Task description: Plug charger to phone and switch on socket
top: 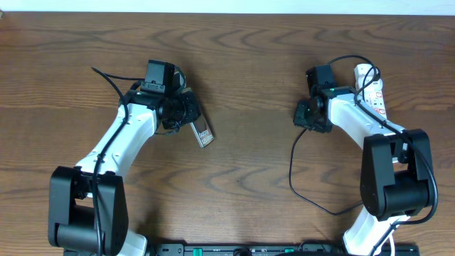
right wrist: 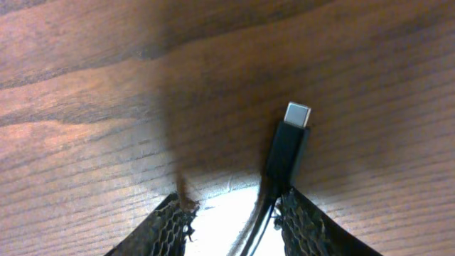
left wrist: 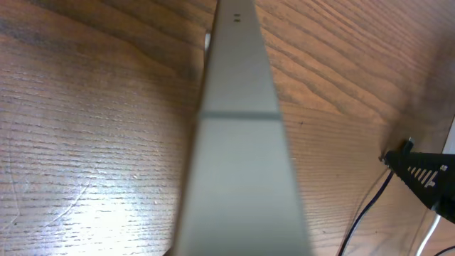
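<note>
The phone is a bronze-grey slab sticking out toward the table's middle from my left gripper, which is shut on it. In the left wrist view its narrow edge runs straight up the frame, hiding my fingers. The charger is a thin black cable looping across the table to my right gripper. Its black plug with a silver tip lies on the wood just ahead of my right gripper. The cable passes between the meshed fingers, close to the right one, with a gap still between them. The socket lies at the far right.
The white power strip has red markings and a black cable curling over its far end. A black cable trails off behind my left arm. The right arm's base stands at the front right and the left arm's base at the front left.
</note>
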`<state>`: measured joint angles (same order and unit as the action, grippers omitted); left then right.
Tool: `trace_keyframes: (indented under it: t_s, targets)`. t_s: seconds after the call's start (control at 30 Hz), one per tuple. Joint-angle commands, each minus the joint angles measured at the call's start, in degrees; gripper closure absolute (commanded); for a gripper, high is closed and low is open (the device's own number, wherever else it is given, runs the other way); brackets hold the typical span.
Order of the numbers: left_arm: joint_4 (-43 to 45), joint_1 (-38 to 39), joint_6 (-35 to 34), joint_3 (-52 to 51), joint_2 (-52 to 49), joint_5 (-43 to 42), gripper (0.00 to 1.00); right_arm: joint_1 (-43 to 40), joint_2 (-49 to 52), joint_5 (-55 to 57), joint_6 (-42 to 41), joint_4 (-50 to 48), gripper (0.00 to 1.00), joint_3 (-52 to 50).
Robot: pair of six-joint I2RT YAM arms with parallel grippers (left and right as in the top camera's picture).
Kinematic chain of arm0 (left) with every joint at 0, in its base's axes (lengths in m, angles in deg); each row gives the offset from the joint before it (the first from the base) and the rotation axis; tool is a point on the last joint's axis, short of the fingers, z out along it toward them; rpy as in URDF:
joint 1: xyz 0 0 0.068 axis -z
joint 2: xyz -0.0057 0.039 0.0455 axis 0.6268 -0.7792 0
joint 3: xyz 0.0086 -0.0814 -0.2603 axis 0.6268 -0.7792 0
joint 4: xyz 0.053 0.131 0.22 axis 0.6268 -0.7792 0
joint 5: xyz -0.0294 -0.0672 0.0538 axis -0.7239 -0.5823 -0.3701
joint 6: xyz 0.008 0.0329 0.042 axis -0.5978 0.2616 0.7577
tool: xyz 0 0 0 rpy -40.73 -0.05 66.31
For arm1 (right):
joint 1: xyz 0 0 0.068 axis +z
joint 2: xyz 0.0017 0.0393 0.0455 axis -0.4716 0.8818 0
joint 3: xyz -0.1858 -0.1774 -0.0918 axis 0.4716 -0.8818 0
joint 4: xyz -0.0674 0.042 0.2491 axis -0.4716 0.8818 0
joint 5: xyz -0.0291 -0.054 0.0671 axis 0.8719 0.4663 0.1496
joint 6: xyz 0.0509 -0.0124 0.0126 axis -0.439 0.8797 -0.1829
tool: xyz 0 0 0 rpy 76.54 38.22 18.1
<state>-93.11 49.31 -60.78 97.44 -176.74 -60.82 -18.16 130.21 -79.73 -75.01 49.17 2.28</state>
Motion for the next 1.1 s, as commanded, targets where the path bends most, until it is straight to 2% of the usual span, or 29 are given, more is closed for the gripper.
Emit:
trace_keyframes:
  t_s: [0.0, 0.33, 0.4, 0.53, 0.67, 0.73, 0.77, 0.87, 1.0, 1.07]
  targets:
    - [-0.09, -0.13, 1.92, 0.28, 0.70, -0.37, 0.93, 0.20, 2.45, -2.64, -0.98, 3.61, 0.58, -1.88]
    - [-0.09, -0.13, 2.12, 0.28, 0.70, -0.39, 0.93, 0.17, 2.45, 0.90, -2.54, -0.39, 0.67, -2.64]
    - [-0.09, -0.13, 2.12, 0.28, 0.70, -0.39, 0.93, 0.17, 2.45, 0.90, -2.54, -0.96, 0.71, -2.64]
    - [-0.09, -0.13, 2.12, 0.28, 0.70, -0.39, 0.92, 0.17, 2.47, 0.87, -3.19, -0.96, 0.87, -2.64]
    - [-0.09, -0.15, 2.12, 0.28, 0.70, -0.79, 0.93, -0.13, 2.38, 0.70, -2.99, -0.55, 0.88, -2.62]
    - [0.07, -0.17, 2.25, 0.28, 0.70, -1.99, 0.92, -0.76, 2.01, -2.01, -0.37, -0.55, 0.99, -2.45]
    - [0.94, -0.26, 2.80, 0.28, 0.70, -4.66, 0.93, -2.12, 1.22, -8.48, 3.50, -0.57, 0.99, -2.23]
    - [2.86, -0.66, 2.95, 0.28, 0.70, -9.75, 0.93, -5.29, 0.09, -19.67, 7.34, -0.50, 0.99, -2.12]
    - [5.86, -1.64, 2.93, 0.28, 0.70, -17.70, 0.93, -9.68, -0.15, -26.93, 10.21, 1.40, 0.99, -2.14]
    - [7.28, -2.01, 2.93, 0.28, 0.70, -20.72, 0.93, -10.95, -0.15, -30.86, 16.96, 2.73, 0.99, -2.16]
